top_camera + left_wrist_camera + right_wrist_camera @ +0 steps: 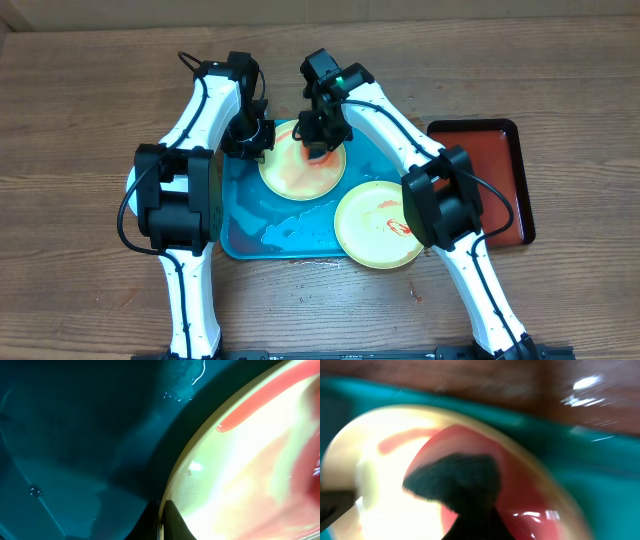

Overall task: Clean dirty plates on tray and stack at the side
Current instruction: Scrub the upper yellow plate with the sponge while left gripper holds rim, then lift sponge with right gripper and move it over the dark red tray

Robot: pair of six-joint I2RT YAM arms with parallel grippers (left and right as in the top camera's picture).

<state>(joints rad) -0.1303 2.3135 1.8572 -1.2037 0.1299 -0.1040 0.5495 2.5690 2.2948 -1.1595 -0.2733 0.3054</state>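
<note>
Scrubbing time: the left tool (247, 135) is clamped shut on the rim of the smeared plate (300, 172), which lies at the far end of the blue tray (245, 230). The right tool (318, 138) is closed on a dark scrubber (454, 480) pressed into the red sauce. Best play, I'd say: keep that rim pinned flat and sweep overlapping circles from centre to edge, with light pressure so nothing flings. A second yellow plate (378, 225) waits at the tray's near right corner, partly over its edge.

Plates (300, 178) lime-yellow, red-smeared; tray (240, 215) turquoise; side tray (497, 165) dark red, black rim; scrubber (455, 475) dark; table (90, 100) brown woodgrain.
</note>
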